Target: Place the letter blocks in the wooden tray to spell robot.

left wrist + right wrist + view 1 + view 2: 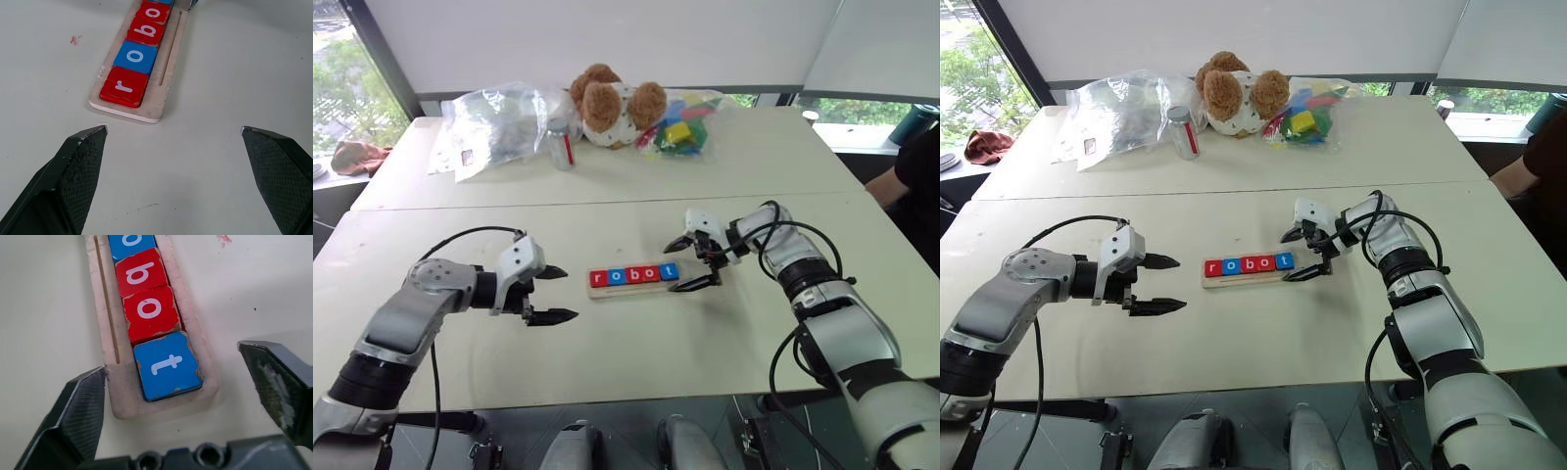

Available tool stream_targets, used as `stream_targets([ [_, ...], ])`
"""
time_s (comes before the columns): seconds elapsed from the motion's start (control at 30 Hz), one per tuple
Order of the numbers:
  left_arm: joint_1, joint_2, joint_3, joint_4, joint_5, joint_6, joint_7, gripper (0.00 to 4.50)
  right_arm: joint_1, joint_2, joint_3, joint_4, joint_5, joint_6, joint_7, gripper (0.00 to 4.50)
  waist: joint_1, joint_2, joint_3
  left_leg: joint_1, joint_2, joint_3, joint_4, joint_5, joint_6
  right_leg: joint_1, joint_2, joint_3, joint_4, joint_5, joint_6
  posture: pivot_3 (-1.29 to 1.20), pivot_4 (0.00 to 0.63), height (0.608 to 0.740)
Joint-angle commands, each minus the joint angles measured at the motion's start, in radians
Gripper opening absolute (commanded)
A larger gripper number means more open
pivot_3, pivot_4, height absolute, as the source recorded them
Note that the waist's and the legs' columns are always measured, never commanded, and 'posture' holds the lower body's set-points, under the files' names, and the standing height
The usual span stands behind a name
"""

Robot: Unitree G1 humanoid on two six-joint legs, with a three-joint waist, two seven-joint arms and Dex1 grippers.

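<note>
Spelling "robot" in white lowercase letters, 5 small flat square letter blocks (633,275) lie side by side inside the long narrow pale wooden tray (1244,280), which rests flat on the white table (636,362). From the r end the tiles run red, blue, red, red, blue. A thin groove runs along the tray's bare strip beside the row.

The right gripper (697,263), with 2 black fingers, stands spread wide and holds nothing. Its jaws straddle the t end of the tray: 1 fingertip (95,382) sits just beside the tray's edge on the groove side, and whether it touches the wood cannot be told. The other fingertip stands clear of the tray on the far side. The blue t tile (167,365) lies between the 2 jaws, with the tray's rounded end closest to the gripper's base.

The left gripper (554,294) is likewise released, its 2 black fingers spread wide and empty. It points toward the r end of the tray and stands apart from it, with bare table between its fingertips and the wood. The red r tile (124,87) is the block nearest these jaws.

Well beyond both grippers, at the table's far side, sit a brown and white plush bear (612,104), a crumpled clear plastic bag (494,122), a small clear jar (1182,131) and a bag of bright multicoloured toy blocks (683,125).
</note>
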Motion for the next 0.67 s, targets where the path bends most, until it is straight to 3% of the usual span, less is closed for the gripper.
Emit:
stream_targets([
  [0.03,-0.009,-0.002,0.018,-0.020,-0.010,-0.012,-0.001,4.50,-0.038,-0.018,-0.032,-0.024,0.016,0.000,0.003,4.47,0.000,0.000,0.000,0.000,0.000,0.000,0.000,0.000,0.000,0.000,0.000,0.000,0.000,0.000,0.000,0.00,0.150,0.740],
  [0.2,-0.017,-0.010,0.018,-0.014,-0.011,-0.013,-0.001,4.50,-0.039,-0.044,-0.046,-0.018,0.010,-0.010,-0.030,4.47,0.000,0.000,0.000,0.000,0.000,0.000,0.000,0.000,0.000,0.000,0.000,0.000,0.000,0.000,0.000,0.00,0.150,0.740],
  [0.3,-0.011,-0.028,0.065,-0.011,-0.038,-0.002,0.028,4.50,-0.011,-0.091,-0.092,-0.089,0.057,0.094,-0.001,4.47,0.004,0.001,0.000,0.000,0.000,0.000,0.000,0.000,0.000,0.000,0.000,0.000,0.000,0.000,0.000,0.00,0.150,0.740],
  [0.37,0.014,-0.027,0.103,-0.022,-0.056,0.008,0.049,4.50,0.054,-0.148,-0.135,-0.241,0.116,0.249,0.028,4.47,0.006,0.001,0.000,-0.001,0.000,0.000,0.000,0.000,0.000,0.000,0.000,0.000,0.000,0.000,0.000,0.00,0.150,0.740],
  [0.5,0.115,-0.022,0.172,-0.053,-0.057,0.007,0.108,4.50,0.364,-0.265,-0.287,-0.752,0.261,0.618,-0.063,4.47,0.011,0.001,0.000,-0.001,0.000,-0.003,-0.001,-0.002,0.000,0.000,-0.001,-0.001,0.000,0.000,0.000,0.00,0.150,0.740],
  [0.57,0.179,-0.024,0.225,-0.048,-0.073,0.017,0.136,4.50,0.555,-0.258,-0.398,-0.986,0.315,0.773,-0.190,4.47,0.012,0.001,-0.001,-0.003,0.000,-0.004,-0.002,-0.003,0.003,-0.002,-0.001,-0.001,-0.001,0.000,0.000,0.00,0.150,0.740],
  [0.67,0.232,-0.029,0.269,-0.040,-0.083,0.013,0.162,4.50,0.700,-0.208,-0.500,-1.183,0.375,0.905,-0.347,4.47,0.007,0.001,0.000,-0.006,0.000,-0.002,-0.001,-0.005,0.005,-0.004,-0.001,0.000,-0.001,0.000,0.000,0.00,0.150,0.740],
])
